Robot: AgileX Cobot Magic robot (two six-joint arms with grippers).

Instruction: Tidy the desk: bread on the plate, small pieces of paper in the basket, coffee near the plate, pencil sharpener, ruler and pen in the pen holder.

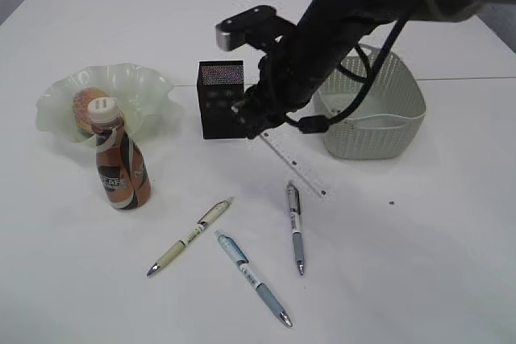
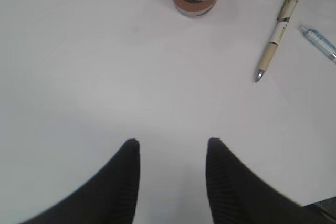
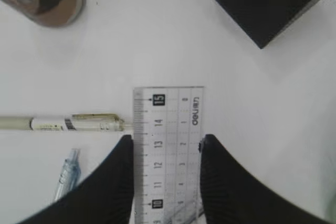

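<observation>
Ruler (image 3: 168,150) sits between our right gripper (image 3: 167,153) jaws, clamped on both long edges, its free end pointing away from the black pen holder (image 1: 219,99), toward the grey pen. Our left gripper (image 2: 172,153) hangs over bare surface, jaws parted, holding nothing. Three pens on the surface: beige pen (image 1: 190,236), blue pen (image 1: 252,278), grey pen (image 1: 296,227). Coffee bottle (image 1: 118,159) stands in front of the green plate (image 1: 143,86); bread (image 1: 87,107) on the plate. Basket (image 1: 379,126) sits right of the holder.
</observation>
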